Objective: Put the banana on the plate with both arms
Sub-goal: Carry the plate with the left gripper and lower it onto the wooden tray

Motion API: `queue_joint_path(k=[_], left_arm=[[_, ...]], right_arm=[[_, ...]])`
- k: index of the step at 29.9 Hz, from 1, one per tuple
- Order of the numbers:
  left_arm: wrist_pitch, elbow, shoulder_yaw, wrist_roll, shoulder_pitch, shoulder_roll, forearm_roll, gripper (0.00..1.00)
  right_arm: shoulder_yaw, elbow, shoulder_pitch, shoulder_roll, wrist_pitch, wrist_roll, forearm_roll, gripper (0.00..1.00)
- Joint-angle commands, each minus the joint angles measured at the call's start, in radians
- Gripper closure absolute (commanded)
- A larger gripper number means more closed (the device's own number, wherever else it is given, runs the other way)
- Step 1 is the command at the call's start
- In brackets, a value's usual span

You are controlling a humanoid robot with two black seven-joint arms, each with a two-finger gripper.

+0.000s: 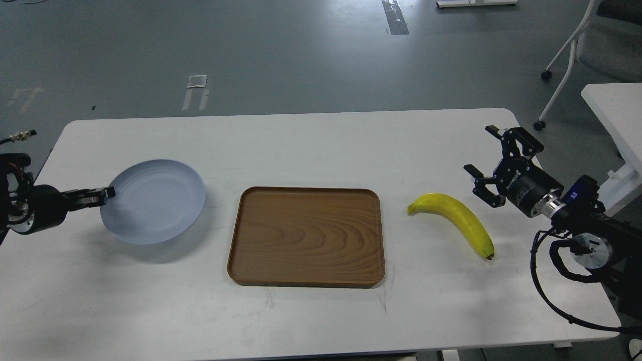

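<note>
The yellow banana (457,220) lies on the white table (311,145) right of the brown tray, green stem toward the tray, dark tip nearer me. The pale blue-grey plate (155,200) is at the left, held off the table with a shadow under it. My left gripper (103,194) is shut on the plate's left rim. My right gripper (485,153) is open and empty, above the table just right of the banana and apart from it.
A brown wood-grain tray (306,235) sits in the middle of the table, between plate and banana. A chair (597,45) and another white table (614,115) stand off to the far right, beyond the table edge.
</note>
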Motion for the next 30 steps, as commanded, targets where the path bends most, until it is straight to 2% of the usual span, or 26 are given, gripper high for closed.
queue_joint_path(k=[1,6,12,18,30], left_arm=[[-0.056,-0.050,0.002,0.000,-0.069,-0.006,0.015,1.00],[-0.057,-0.118,0.013,0.000,-0.126,-0.055,0.107,1.00],[-0.063,-0.129,0.039,0.000,-0.190,-0.199,0.222,1.00],[-0.068,-0.109,0.147,0.000,-0.255,-0.362,0.245,1.00],[-0.070,0.065,0.207,0.000,-0.267,-0.586,0.247,1.00]], right_arm=[[0.000,-0.002,0.003,0.000,0.000,0.000,-0.001,0.00],[0.000,-0.002,0.003,0.001,0.000,0.000,-0.001,0.00],[-0.002,-0.006,0.003,0.003,0.000,0.000,-0.002,0.00],[-0.002,-0.006,0.003,-0.005,0.000,0.000,-0.002,0.00],[0.000,-0.006,0.000,-0.009,0.000,0.000,-0.002,0.00]])
